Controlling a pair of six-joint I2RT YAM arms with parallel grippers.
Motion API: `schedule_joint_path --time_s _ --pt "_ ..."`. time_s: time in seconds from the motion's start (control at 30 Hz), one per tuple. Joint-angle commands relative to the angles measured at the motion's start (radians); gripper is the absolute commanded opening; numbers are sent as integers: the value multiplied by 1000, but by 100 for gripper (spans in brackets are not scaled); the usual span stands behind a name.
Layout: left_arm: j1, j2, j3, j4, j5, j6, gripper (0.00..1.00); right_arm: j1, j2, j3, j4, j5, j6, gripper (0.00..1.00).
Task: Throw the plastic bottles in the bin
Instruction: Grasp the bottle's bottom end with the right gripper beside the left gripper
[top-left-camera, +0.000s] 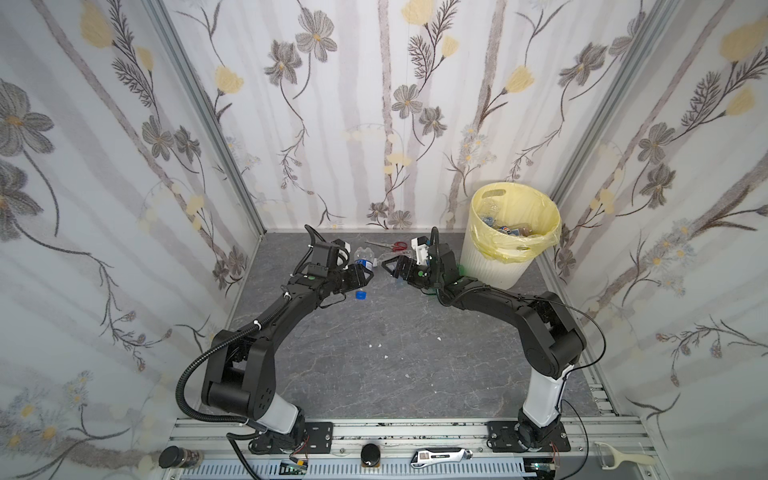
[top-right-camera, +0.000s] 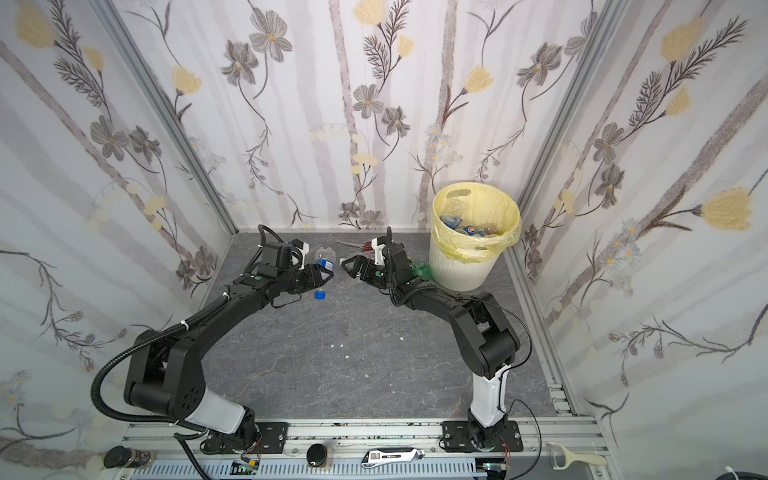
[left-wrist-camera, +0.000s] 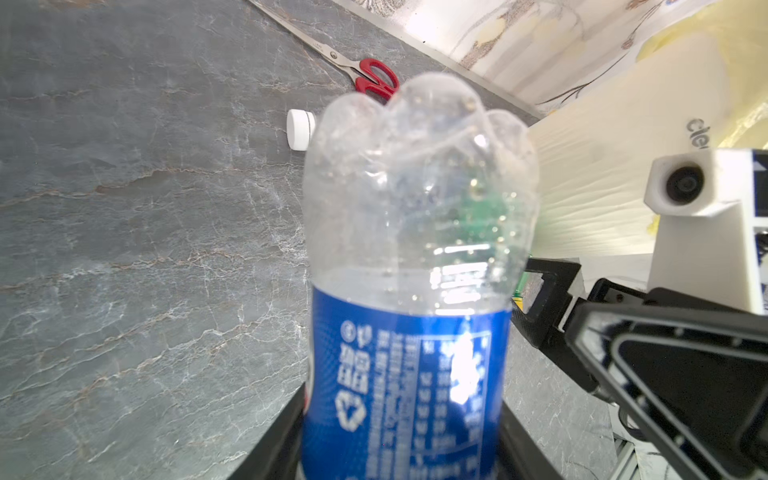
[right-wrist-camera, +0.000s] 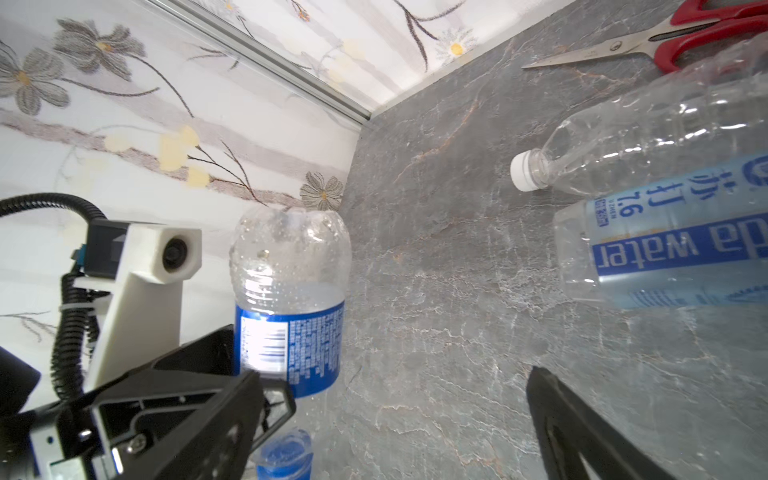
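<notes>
bottle (left-wrist-camera: 409, 291) clamped, binned bottles (top-left-camera: 515, 229) top views only

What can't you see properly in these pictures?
The held bottle: its neck end runs off the left wrist view's edge, inside the left gripper, so its cap can't be seen in that view.
The green bottle: mostly hidden behind the right arm in both top views.
The bottles in the bin: too small and jumbled in the top views to count.
The scissors: handles cut off by the right wrist view's edge.
</notes>
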Motion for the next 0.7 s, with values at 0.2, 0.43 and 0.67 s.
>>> schedule_joint_path --time_s 0.2,0.43,0.67 --pt "-6 -54 -51 76 118 -36 53 7 19 3 242 -88 188 98" --pt "-6 -82 -72 91 175 -39 53 29 46 36 262 -97 218 87" --pt "-8 -86 -74 103 210 -32 53 45 80 78 274 -105 246 80"
